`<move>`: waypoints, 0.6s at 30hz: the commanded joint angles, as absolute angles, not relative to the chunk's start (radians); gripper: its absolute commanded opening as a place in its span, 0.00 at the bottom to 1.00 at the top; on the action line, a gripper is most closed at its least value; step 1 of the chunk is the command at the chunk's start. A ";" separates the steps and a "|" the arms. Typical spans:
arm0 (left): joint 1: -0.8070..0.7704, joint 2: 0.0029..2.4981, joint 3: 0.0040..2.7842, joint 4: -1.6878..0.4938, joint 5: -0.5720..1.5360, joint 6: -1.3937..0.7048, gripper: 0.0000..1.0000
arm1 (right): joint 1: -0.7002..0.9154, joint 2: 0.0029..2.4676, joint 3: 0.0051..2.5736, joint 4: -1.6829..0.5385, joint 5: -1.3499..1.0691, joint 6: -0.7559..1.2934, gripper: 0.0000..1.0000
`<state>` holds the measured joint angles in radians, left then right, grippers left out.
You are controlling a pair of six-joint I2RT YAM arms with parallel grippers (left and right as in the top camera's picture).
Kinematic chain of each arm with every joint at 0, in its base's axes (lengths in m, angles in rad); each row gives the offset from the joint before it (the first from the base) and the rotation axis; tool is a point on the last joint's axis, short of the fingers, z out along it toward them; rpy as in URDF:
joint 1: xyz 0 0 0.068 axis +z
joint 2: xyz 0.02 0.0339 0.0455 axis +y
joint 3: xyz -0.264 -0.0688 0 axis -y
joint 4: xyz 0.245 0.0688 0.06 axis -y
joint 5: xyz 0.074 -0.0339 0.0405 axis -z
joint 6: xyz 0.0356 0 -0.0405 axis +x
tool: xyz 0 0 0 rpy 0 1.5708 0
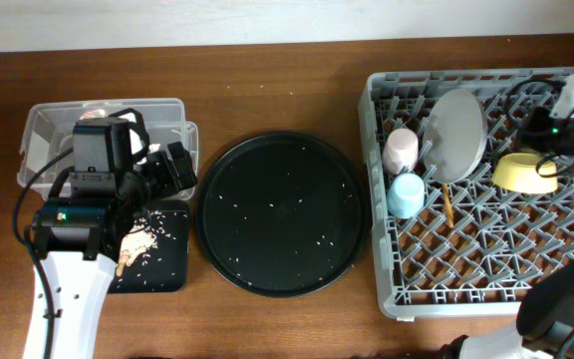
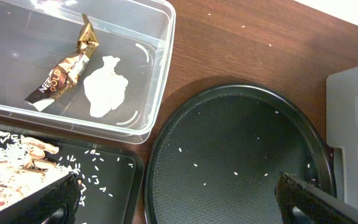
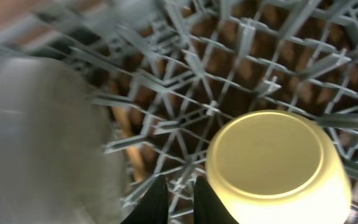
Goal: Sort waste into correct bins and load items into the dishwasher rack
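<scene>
Yellow bowl (image 3: 277, 163) sits in the dishwasher rack (image 1: 379, 249) beside our right gripper (image 3: 182, 200), jaws nearly together, while our left gripper (image 2: 179, 204) gapes wide.

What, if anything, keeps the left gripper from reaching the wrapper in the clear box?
Probably nothing, so likely yes: the left gripper is wide open, the box has no lid, and the wrapper lies exposed. The paper ball sits close beside it.

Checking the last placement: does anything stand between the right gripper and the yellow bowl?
Nothing visible does. In the right wrist view the right gripper sits just left of the bowl, jaws near together and empty, with only rack grid showing between them. The plate stands farther left.
</scene>
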<state>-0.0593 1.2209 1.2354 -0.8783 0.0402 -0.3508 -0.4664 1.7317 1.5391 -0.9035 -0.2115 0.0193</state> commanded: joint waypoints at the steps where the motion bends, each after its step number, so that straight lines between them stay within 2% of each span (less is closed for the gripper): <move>1: -0.056 1.211 1.239 -0.877 0.030 -0.339 1.00 | -0.467 1.797 1.541 -0.904 -0.072 0.028 0.14; 11: -0.057 1.211 1.239 -0.877 0.030 -0.339 1.00 | -0.519 1.849 1.558 -1.026 -0.033 0.097 0.05; 16: -0.056 1.211 1.239 -0.877 0.029 -0.339 1.00 | -0.524 1.814 1.648 -1.103 -0.071 0.098 0.08; 18: -0.056 1.211 1.239 -0.877 0.030 -0.339 1.00 | -0.524 1.803 1.707 -1.150 -0.172 0.096 0.15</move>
<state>-0.0593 1.2209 1.2354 -0.8783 0.0402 -0.3508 -0.5240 1.8599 1.6211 -1.1187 -0.0704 0.0822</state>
